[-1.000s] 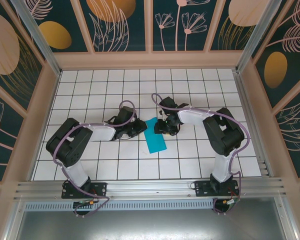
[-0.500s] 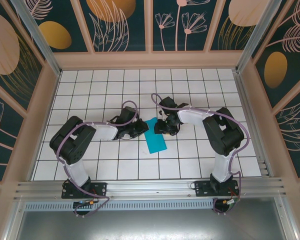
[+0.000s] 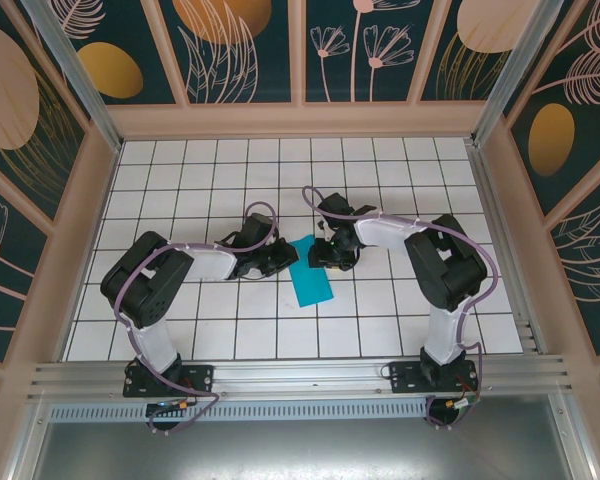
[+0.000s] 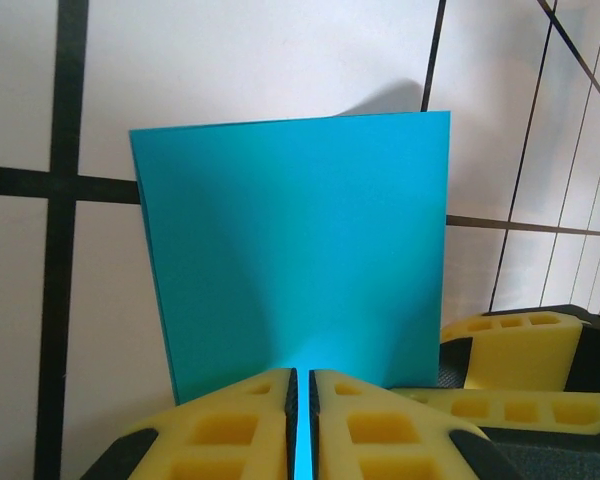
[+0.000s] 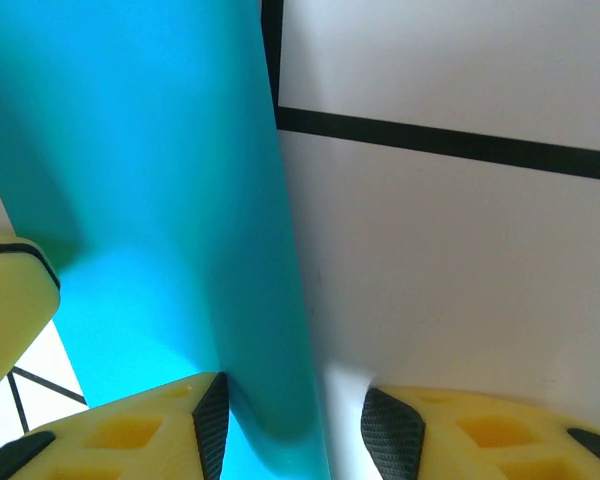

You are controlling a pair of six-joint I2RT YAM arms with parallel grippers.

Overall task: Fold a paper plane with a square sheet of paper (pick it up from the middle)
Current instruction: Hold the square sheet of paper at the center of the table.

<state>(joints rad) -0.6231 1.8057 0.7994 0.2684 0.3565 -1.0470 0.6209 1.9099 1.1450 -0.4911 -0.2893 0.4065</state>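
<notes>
Paper (image 4: 295, 250) sits unheld under left gripper (image 4: 302, 388); right gripper (image 5: 295, 428) seemingly parted.

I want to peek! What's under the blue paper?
The paper lies on the white tiled table. Black grid lines run under it; anything else beneath is covered.

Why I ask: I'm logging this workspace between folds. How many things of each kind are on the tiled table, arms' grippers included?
teal paper sheet: 1
grippers: 2 (left gripper, right gripper)
Total: 3
</notes>
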